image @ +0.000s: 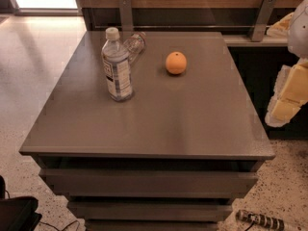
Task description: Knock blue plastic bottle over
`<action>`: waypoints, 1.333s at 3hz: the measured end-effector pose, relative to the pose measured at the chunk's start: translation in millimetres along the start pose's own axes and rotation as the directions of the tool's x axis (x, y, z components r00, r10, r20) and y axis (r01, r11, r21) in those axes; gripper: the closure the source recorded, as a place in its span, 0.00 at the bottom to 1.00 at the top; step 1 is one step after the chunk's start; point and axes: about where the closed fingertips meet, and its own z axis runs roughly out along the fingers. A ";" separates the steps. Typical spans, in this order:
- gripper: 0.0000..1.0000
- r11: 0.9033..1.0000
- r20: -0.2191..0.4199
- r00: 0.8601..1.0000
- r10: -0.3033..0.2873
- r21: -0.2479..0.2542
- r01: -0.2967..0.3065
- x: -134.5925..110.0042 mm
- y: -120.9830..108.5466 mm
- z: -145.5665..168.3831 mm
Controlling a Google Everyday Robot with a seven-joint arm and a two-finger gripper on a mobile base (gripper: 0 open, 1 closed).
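Note:
The blue plastic bottle [117, 66] stands upright on the left rear part of the grey table [159, 124]. It has a white cap and a white label with dark print. My gripper [288, 96] shows at the right edge of the view, off the table's right side and well to the right of the bottle. It holds nothing that I can see.
A smaller clear bottle [135, 43] lies on its side just behind the blue bottle. An orange [176, 63] sits at the middle rear. A wall with metal brackets [126, 12] runs behind the table. A dark object [17, 213] is on the floor at lower left.

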 end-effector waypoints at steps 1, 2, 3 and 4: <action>0.00 1.000 0.000 1.000 0.000 0.000 0.000 0.0 0.0 -0.1; 0.00 0.999 0.071 0.997 0.017 0.031 -0.019 -9.5 -3.6 2.8; 0.00 0.993 0.214 0.973 0.084 0.063 -0.100 -30.6 -5.8 14.9; 0.00 0.974 0.375 0.912 0.169 0.076 -0.212 -56.0 -17.9 27.5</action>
